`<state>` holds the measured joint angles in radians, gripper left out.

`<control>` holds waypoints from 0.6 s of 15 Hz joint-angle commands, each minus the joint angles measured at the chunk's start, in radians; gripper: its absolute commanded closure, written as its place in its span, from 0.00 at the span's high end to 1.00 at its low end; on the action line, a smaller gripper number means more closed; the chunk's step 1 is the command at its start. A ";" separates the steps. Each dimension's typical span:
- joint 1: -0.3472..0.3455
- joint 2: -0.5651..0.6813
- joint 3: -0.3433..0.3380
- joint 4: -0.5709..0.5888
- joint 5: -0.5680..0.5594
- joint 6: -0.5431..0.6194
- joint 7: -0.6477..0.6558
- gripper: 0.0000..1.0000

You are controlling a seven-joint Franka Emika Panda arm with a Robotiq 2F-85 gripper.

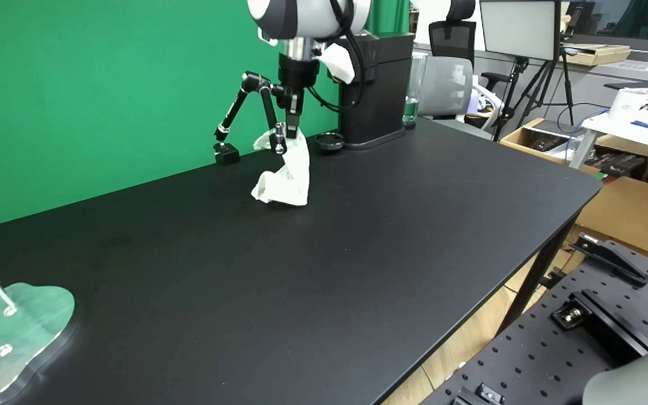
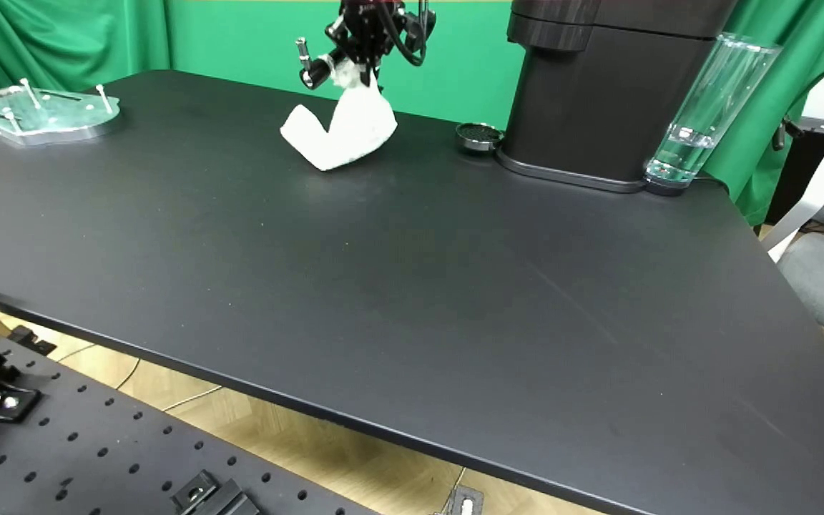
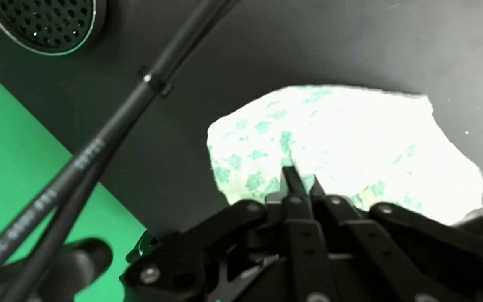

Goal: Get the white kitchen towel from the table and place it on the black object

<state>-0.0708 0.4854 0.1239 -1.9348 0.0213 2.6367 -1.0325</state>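
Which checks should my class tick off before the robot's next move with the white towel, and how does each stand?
1. Pincer shut on the white towel: ok, cloth is pinched between its jaws.
2. Towel fully off the table: cannot tell; its lower edge is close to the surface.
3. Target settled: cannot tell; the tall black machine and the small round perforated piece are both black.
4. Towel over either: not ok; it hangs apart from both.
5. Cables beside, not across, the towel: ok in the wrist view.
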 commanded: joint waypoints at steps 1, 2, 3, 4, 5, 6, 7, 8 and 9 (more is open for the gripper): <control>0.041 -0.110 -0.006 0.019 -0.035 -0.124 0.115 0.01; 0.054 -0.135 -0.005 0.023 -0.041 -0.145 0.131 0.01; 0.063 -0.156 -0.004 0.025 -0.047 -0.168 0.139 0.01; 0.072 -0.176 0.000 0.027 -0.053 -0.183 0.146 0.01; 0.081 -0.191 0.003 0.030 -0.055 -0.194 0.152 0.01; 0.089 -0.203 0.008 0.033 -0.050 -0.206 0.149 0.01; 0.097 -0.212 0.012 0.037 -0.046 -0.219 0.147 0.01; 0.102 -0.218 0.018 0.041 -0.040 -0.233 0.143 0.01; 0.108 -0.222 0.025 0.045 -0.031 -0.248 0.134 0.01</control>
<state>0.0231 0.2819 0.1384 -1.9101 -0.0031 2.4423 -0.9257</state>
